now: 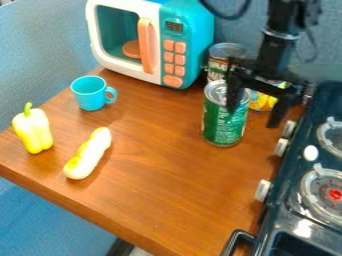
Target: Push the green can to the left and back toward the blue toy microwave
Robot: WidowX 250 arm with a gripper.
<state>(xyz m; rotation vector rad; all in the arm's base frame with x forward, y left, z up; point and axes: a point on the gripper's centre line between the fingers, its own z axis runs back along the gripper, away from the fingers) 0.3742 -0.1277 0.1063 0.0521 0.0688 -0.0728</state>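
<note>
Fingers (234,97) spread apart, my gripper (252,118) hangs open over the right side of the wooden counter (167,185), close to the stove (280,220). One finger overlaps the upper part of a green can (217,122); whether it touches, I cannot tell. That can stands upright, its long axis vertical and its silver lid facing up. Another can (217,65) stands behind it, beside the toy microwave (190,65). Farther left are a blue cup (89,95), a yellow pepper (33,131) and a long yellow thing (88,155), perhaps a squash.
</note>
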